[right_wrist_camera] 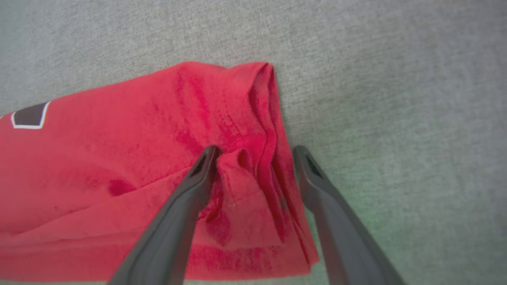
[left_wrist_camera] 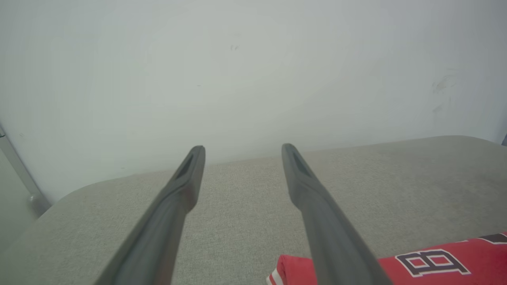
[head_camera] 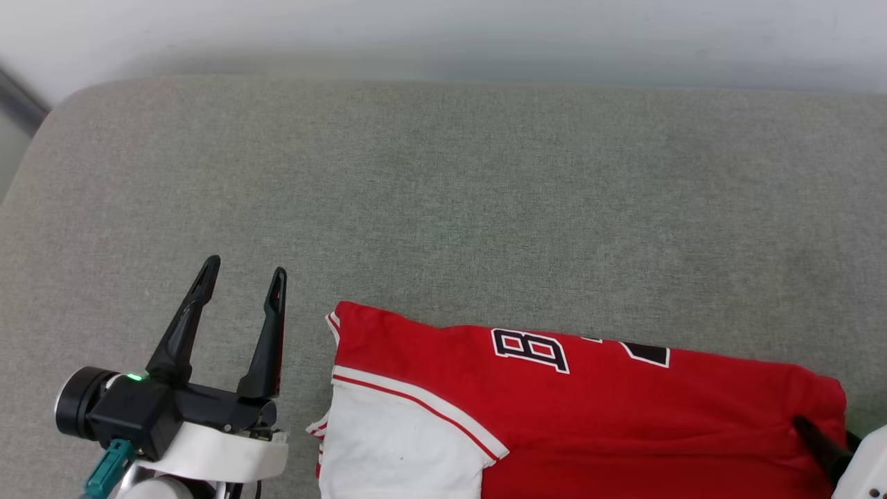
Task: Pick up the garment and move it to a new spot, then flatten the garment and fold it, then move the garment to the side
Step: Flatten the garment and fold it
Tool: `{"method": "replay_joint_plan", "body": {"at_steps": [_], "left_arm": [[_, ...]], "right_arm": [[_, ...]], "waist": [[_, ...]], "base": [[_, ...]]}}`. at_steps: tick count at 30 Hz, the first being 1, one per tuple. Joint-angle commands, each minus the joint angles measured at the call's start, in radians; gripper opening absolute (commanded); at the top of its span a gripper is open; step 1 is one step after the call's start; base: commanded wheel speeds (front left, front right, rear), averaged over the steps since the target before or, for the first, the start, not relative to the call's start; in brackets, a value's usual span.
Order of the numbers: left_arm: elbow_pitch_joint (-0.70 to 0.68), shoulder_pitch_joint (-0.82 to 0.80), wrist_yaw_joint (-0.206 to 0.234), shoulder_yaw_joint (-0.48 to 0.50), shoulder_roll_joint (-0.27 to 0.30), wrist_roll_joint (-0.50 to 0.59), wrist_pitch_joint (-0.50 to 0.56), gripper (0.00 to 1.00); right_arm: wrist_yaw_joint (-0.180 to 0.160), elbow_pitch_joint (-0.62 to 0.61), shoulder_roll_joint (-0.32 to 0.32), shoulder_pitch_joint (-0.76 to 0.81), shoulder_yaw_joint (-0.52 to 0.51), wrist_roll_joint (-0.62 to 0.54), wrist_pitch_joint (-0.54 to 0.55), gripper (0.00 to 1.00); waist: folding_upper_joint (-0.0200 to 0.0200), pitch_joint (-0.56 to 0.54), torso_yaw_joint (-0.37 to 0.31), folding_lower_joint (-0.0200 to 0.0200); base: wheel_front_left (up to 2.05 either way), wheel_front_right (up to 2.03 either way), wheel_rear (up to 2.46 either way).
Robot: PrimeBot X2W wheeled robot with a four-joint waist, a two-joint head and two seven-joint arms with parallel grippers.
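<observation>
As it lies, the garment [head_camera: 624,416] is cut off below.

The only marking that can be read is on the red garment [head_camera: 624,416]: a black block letter [head_camera: 530,350] with a white outline. It lies on its side in the head view and reads as a B, though an 8 cannot be ruled out. The left wrist view shows this same letter. Just beside it, a second black character [head_camera: 648,355] is cut off by a fold and cannot be read. In the right wrist view a black, white-edged patch [right_wrist_camera: 29,114] is equally unreadable.
</observation>
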Motion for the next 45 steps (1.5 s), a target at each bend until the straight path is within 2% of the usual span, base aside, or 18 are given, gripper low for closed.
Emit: {"method": "replay_joint_plan", "body": {"at_steps": [1,6,10,11,12,13,20,24,34,38,45], "left_arm": [[0.002,0.014,-0.012,0.014,-0.013,0.007,-0.004,1.0],[0.023,0.007,-0.083,0.078,-0.072,0.057,-0.003,1.0],[0.036,0.003,-0.121,0.114,-0.107,0.09,-0.003,1.0],[0.04,0.003,-0.128,0.12,-0.115,0.097,-0.003,1.0],[0.043,0.004,-0.134,0.124,-0.12,0.103,-0.003,1.0],[0.046,0.005,-0.138,0.13,-0.124,0.108,-0.003,1.0],[0.056,0.031,-0.161,0.172,-0.154,0.117,-0.003,1.0],[0.061,0.04,-0.166,0.177,-0.159,0.128,-0.003,1.0],[0.066,0.05,-0.168,0.171,-0.159,0.13,-0.003,1.0],[0.068,0.057,-0.169,0.165,-0.154,0.126,-0.003,1.0],[0.074,0.07,-0.169,0.15,-0.16,0.127,-0.003,1.0]], "right_arm": [[0.0,0.021,0.01,-0.012,0.003,0.0,-0.003,1.0],[0.0,0.097,0.024,-0.018,0.044,0.004,0.008,1.0],[0.002,0.118,0.047,0.009,0.103,0.045,0.056,1.0],[0.004,0.117,0.048,0.017,0.113,0.05,0.064,0.56],[0.005,0.116,0.048,0.023,0.117,0.054,0.066,0.22],[0.005,0.113,0.045,0.028,0.122,0.058,0.066,0.0],[0.001,0.072,-0.017,0.012,0.107,0.065,0.002,0.0],[-0.001,0.055,-0.07,0.009,0.075,0.026,-0.022,0.0],[-0.001,0.091,-0.175,-0.027,-0.065,0.008,-0.017,0.0],[-0.001,0.072,-0.181,-0.029,-0.055,0.013,0.001,0.0],[0.0,-0.022,-0.142,0.008,0.01,0.033,0.058,0.0]], "waist": [[0.0,0.007,0.003,0.0],[0.0,0.02,0.009,0.0],[0.0,0.019,0.011,0.0],[0.0,0.017,0.011,0.0],[0.0,0.015,0.01,0.0],[0.0,0.012,0.009,0.0],[0.0,-0.012,-0.007,0.0],[0.0,-0.026,-0.013,0.0],[0.0,-0.045,-0.027,0.0],[0.0,-0.056,-0.034,0.0],[0.0,-0.089,-0.04,0.0]], "base": [[0.0,0.0,0.0],[0.0,0.0,0.0],[0.0,0.0,0.0],[0.0,0.0,0.0],[0.0,0.0,0.0],[0.0,0.0,0.0],[0.0,0.0,0.0],[0.0,0.0,0.0],[0.0,0.0,0.0],[0.0,0.0,0.0],[0.0,0.0,0.0]]}}
